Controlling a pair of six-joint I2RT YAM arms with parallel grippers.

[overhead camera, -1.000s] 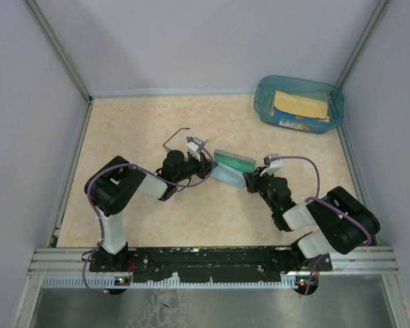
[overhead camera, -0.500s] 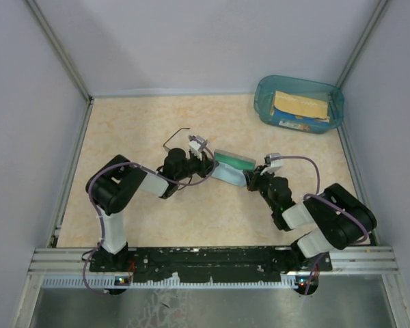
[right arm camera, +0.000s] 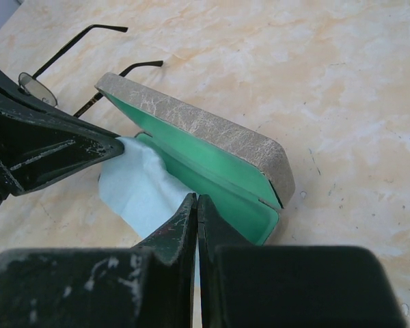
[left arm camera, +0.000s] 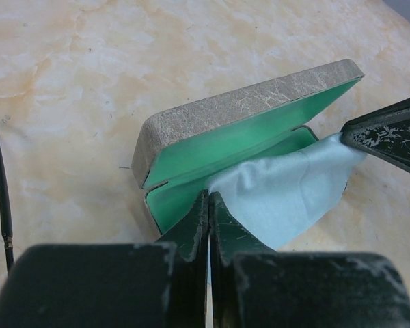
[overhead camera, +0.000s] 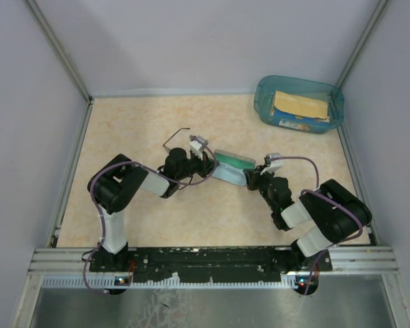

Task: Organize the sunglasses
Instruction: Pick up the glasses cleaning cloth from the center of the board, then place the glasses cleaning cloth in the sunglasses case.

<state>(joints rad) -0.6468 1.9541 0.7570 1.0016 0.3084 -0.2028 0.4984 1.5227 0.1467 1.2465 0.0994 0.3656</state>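
Both claws were shut tight: the left claw (left arm camera: 208, 199) pinched one corner of the blue cloth (left arm camera: 287, 191) and the right claw (right arm camera: 195, 205) the opposite corner, just at the open mouth of the case (left arm camera: 246, 116). To do this step well, I judge, they should move the cloth together, stretched flat, without knocking the case shut. The sunglasses (right arm camera: 33, 84) lay on the table (right arm camera: 342, 82), upper left in the right wrist view, behind the case. The left arm (overhead camera: 133, 183) and the right arm (overhead camera: 307, 212) were bent low, reaching inward from both sides.

Beige marbled table (overhead camera: 130, 119) — open grey case (left arm camera: 246, 116), pale cloth (left arm camera: 287, 191), sunglasses (right arm camera: 37, 83), blue bin (overhead camera: 262, 102)
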